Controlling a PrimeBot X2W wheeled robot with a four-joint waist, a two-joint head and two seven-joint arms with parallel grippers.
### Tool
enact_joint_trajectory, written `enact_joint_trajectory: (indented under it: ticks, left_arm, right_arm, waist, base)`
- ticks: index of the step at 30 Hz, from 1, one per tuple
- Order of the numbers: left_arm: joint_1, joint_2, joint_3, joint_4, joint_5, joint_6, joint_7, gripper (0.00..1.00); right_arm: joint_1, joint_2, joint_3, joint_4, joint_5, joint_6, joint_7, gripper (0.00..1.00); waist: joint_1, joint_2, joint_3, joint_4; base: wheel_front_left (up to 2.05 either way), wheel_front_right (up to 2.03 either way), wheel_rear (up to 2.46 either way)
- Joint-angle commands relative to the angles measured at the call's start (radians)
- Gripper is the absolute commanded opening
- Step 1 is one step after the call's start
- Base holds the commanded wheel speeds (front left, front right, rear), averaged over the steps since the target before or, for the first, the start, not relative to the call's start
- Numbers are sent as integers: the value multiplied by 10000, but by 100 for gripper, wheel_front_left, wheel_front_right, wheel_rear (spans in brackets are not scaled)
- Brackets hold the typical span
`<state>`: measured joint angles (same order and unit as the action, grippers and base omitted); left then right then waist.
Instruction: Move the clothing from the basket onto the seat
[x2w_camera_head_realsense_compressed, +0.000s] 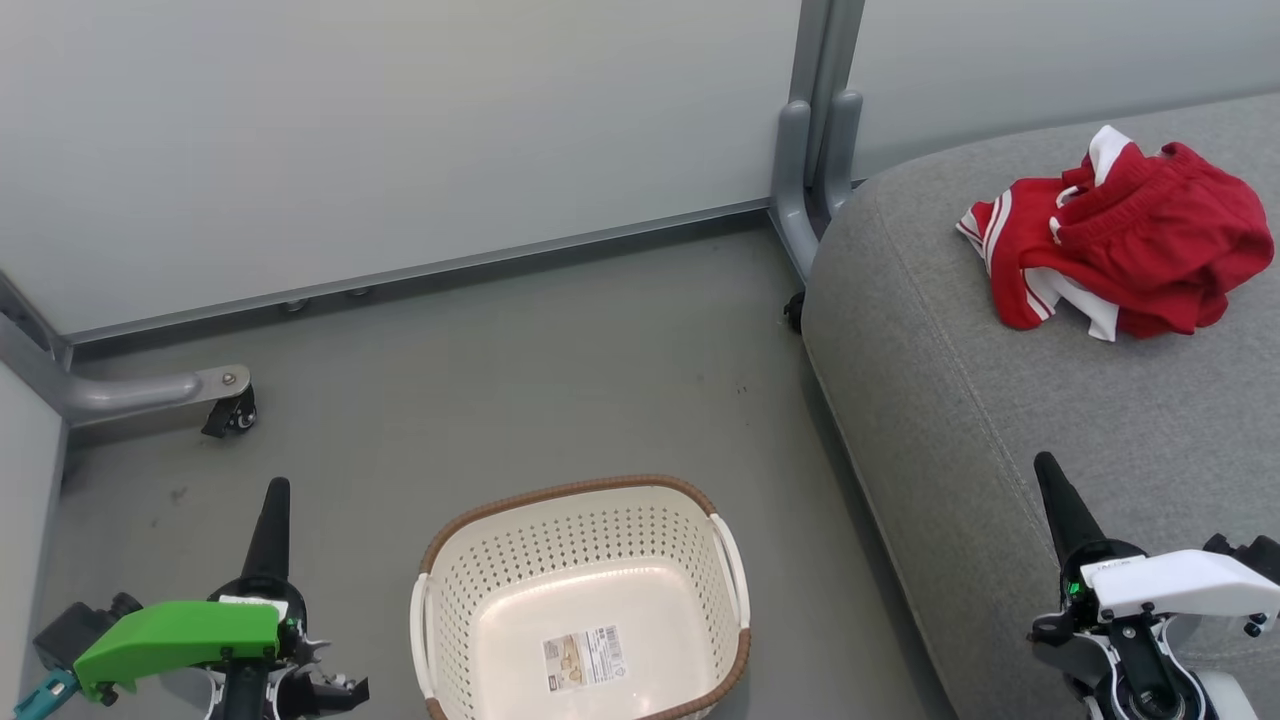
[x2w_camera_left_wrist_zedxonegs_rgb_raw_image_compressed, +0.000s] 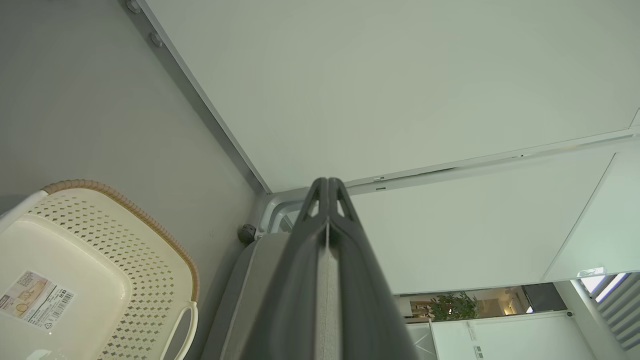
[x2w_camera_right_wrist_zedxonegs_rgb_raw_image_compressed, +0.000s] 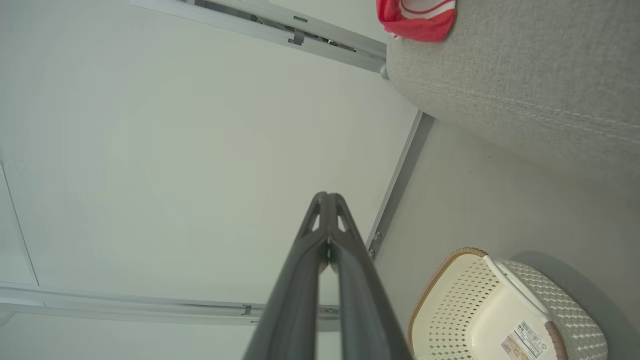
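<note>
The red clothing (x2w_camera_head_realsense_compressed: 1125, 245) lies in a crumpled heap on the grey seat (x2w_camera_head_realsense_compressed: 980, 420) at the upper right, white stripes showing; its edge (x2w_camera_right_wrist_zedxonegs_rgb_raw_image_compressed: 417, 17) also shows in the right wrist view, on the seat (x2w_camera_right_wrist_zedxonegs_rgb_raw_image_compressed: 525, 75). The cream basket (x2w_camera_head_realsense_compressed: 585, 600) with a brown rim stands on the floor at the bottom centre, holding nothing but a label; it also appears in both wrist views (x2w_camera_left_wrist_zedxonegs_rgb_raw_image_compressed: 90, 280) (x2w_camera_right_wrist_zedxonegs_rgb_raw_image_compressed: 500, 310). My left gripper (x2w_camera_head_realsense_compressed: 277, 490) is shut, left of the basket. My right gripper (x2w_camera_head_realsense_compressed: 1045, 462) is shut over the seat's near part, far below the clothing. Both hold nothing (x2w_camera_left_wrist_zedxonegs_rgb_raw_image_compressed: 327, 182) (x2w_camera_right_wrist_zedxonegs_rgb_raw_image_compressed: 327, 196).
Pale partition panels (x2w_camera_head_realsense_compressed: 400, 140) close off the far side, with grey metal feet and casters (x2w_camera_head_realsense_compressed: 232, 412) at the left and a post (x2w_camera_head_realsense_compressed: 815, 150) beside the seat's corner. Grey floor (x2w_camera_head_realsense_compressed: 500, 380) spreads between the basket and the panels.
</note>
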<state>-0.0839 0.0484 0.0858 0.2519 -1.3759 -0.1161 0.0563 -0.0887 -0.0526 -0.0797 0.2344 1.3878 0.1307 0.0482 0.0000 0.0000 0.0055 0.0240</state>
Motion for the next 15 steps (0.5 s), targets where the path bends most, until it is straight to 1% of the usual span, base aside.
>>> enact_joint_trajectory:
  ticks: [1, 15]
  left_arm:
    - [-253, 33, 52, -76, -267, -72, 61, 0]
    - [-280, 33, 192, -75, -1343, -124, 340, 0]
  right_arm:
    - [-122, -54, -54, -5, 254, 2, 81, 0]
    - [-198, -52, -183, 55, 1308, 1, 365, 0]
  waist:
    - [0, 0, -1, -13]
    - [0, 0, -12, -120]
  base:
    - [0, 0, 0]
    - [0, 0, 0]
